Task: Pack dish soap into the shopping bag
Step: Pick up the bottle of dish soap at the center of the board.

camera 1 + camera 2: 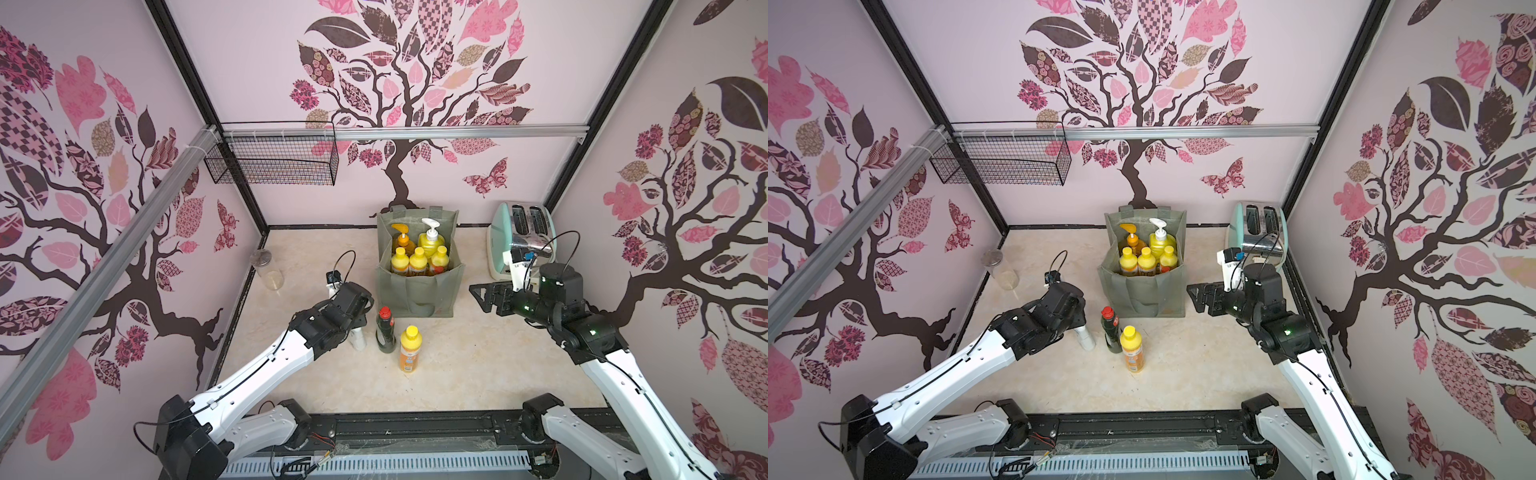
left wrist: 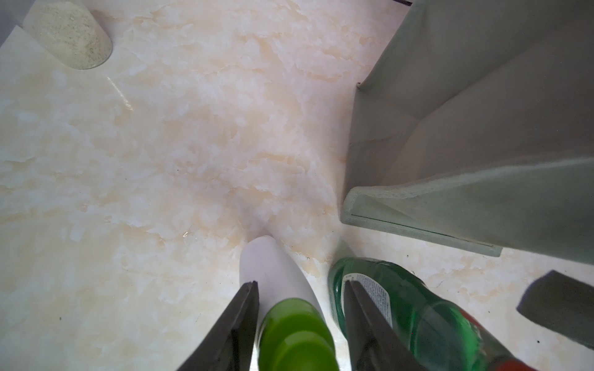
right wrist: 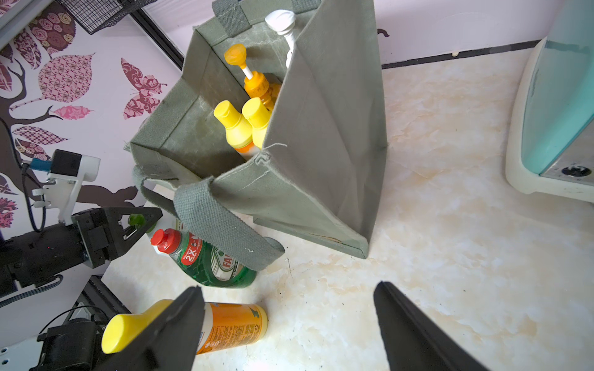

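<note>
In both top views the shopping bag [image 1: 415, 291] stands toward the back edge of the table [image 1: 478, 374], midway along it, with five soap bottles [image 1: 417, 259] inside. Just before it, mid-surface, three more stand upright: white green-capped bottle [image 1: 358, 338], dark red-capped bottle [image 1: 385, 330], orange yellow-capped bottle [image 1: 410, 349]. Left wrist: left gripper [image 2: 299, 284] straddles that green cap, jaws part-open, contact unclear. Right wrist: right gripper [image 3: 289, 321] gapes wide, empty, beside the bag.

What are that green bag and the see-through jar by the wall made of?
The shopping bag looks like matte woven fabric: coarse weave shows on its straps, and loose threads hang at a seam. The jar is clear, so glass or hard plastic, unclear which. Its lid looks dull grey, possibly metal.
</note>
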